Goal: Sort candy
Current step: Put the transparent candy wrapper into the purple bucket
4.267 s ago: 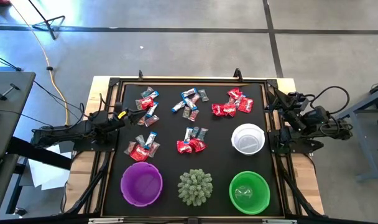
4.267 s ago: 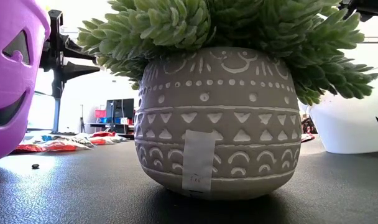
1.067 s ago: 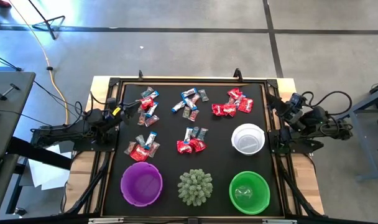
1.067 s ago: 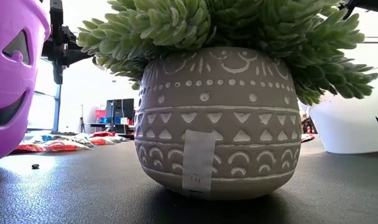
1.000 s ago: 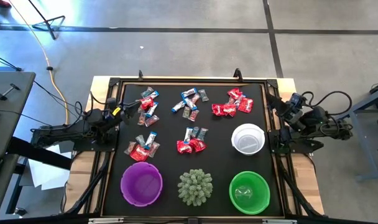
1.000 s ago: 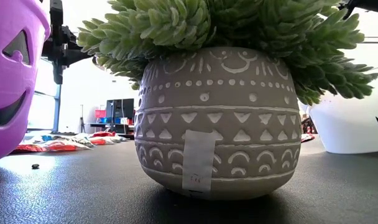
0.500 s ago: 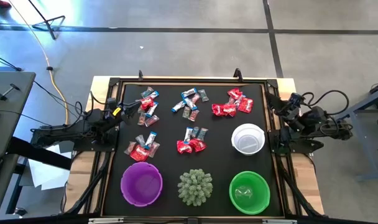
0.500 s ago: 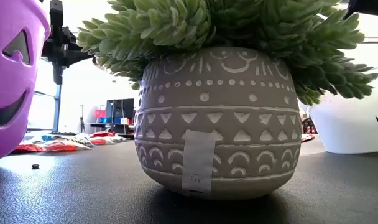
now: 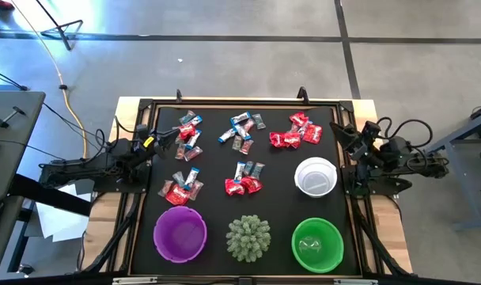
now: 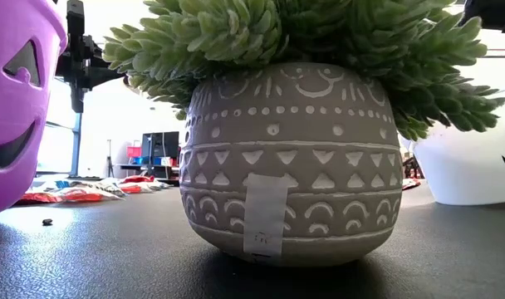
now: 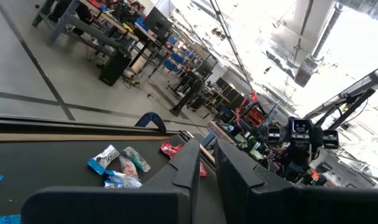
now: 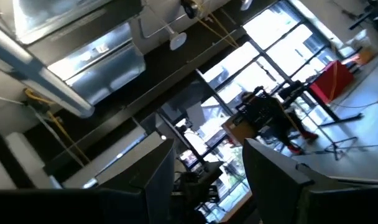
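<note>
The small shiny wrapped candy lies in five loose clusters across the far half of the black mat-covered surface, red, blue-and-white and greyish pieces mixed, so sorting looks barely begun. Two bowls wait along the near side: the purple plastic bowl and the green bowl, with a spiky pale-green potted plant between them. My left gripper hangs at the left edge just beside the nearest cluster, fingers nearly closed with nothing between them. My right gripper hovers at the right edge, fingers partly open, empty, tilted upward away from the candy.
</note>
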{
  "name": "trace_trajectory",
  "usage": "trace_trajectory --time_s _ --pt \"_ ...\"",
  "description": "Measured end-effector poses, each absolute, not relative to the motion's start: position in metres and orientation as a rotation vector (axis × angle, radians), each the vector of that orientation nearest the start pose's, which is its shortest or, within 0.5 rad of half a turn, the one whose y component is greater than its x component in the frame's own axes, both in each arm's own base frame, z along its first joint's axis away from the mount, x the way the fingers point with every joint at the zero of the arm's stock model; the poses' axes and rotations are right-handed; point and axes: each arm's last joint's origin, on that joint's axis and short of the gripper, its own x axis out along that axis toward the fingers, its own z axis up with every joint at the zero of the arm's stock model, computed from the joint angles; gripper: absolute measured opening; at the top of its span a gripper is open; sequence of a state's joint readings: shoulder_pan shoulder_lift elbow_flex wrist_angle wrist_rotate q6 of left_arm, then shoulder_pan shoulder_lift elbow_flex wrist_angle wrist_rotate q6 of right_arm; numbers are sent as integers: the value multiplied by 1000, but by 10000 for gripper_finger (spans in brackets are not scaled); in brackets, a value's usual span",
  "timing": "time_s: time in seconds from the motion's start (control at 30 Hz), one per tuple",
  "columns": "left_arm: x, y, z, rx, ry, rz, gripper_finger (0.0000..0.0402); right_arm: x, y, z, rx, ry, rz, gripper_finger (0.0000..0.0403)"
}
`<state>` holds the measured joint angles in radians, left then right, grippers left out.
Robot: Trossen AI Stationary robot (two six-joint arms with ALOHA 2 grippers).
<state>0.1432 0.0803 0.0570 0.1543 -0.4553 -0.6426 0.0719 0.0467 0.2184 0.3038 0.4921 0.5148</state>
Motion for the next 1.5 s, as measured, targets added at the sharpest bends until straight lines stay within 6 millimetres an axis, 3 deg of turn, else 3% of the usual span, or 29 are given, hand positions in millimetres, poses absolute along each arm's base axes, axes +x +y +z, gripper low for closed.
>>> trace_trajectory --time_s 0.37,0.63,1.5 --pt "94 24 194 -645 -322 450 35 72 -8 259 643 -550 -268 183" --pt "94 24 194 -646 -325 449 35 71 -8 260 762 -583 -237 183" --pt "94 24 194 -653 -326 449 35 72 -10 256 794 -568 -310 183"
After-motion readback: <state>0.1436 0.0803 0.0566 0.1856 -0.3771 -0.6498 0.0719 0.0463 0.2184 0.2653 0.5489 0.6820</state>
